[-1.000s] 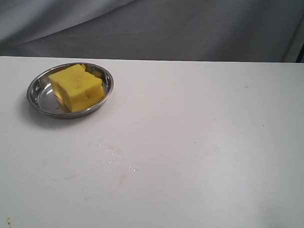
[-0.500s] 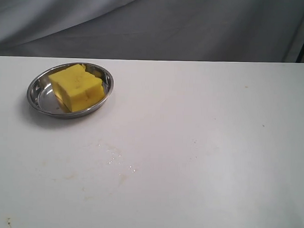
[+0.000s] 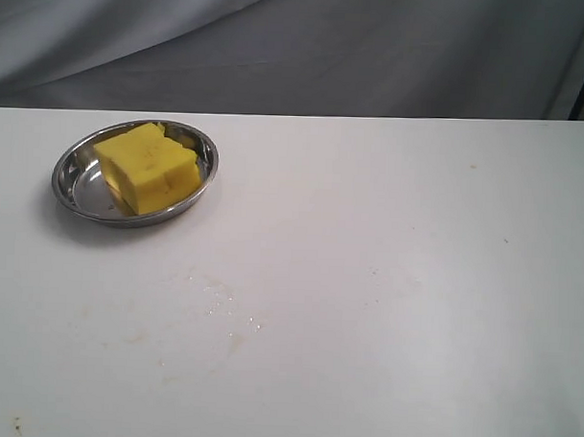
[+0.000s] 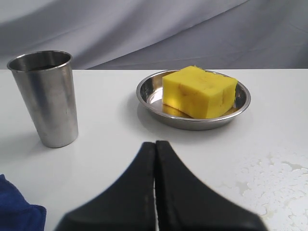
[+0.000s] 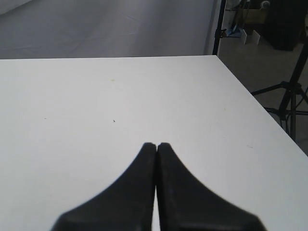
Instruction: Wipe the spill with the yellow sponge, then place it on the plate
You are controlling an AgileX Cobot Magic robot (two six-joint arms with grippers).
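The yellow sponge [image 3: 147, 166] [image 4: 198, 91] lies in the steel plate [image 3: 68, 168] [image 4: 148, 90] at the table's back left. No amber puddle shows; where the table is wet, only faint clear droplets and a pale smear [image 3: 229, 309] [image 4: 269, 180] show. My left gripper [image 4: 155, 143] is shut and empty, hovering a short way in front of the plate, apart from it. Over bare white table, my right gripper [image 5: 156, 144] is shut with nothing in it. Neither gripper appears in the exterior view.
A tall steel cup [image 4: 45, 97] stands beside the plate in the left wrist view, and a blue cloth [image 4: 17, 211] lies near it. The table's edge [image 5: 250, 94] runs close by in the right wrist view, with tripod legs [image 5: 288, 98] beyond it.
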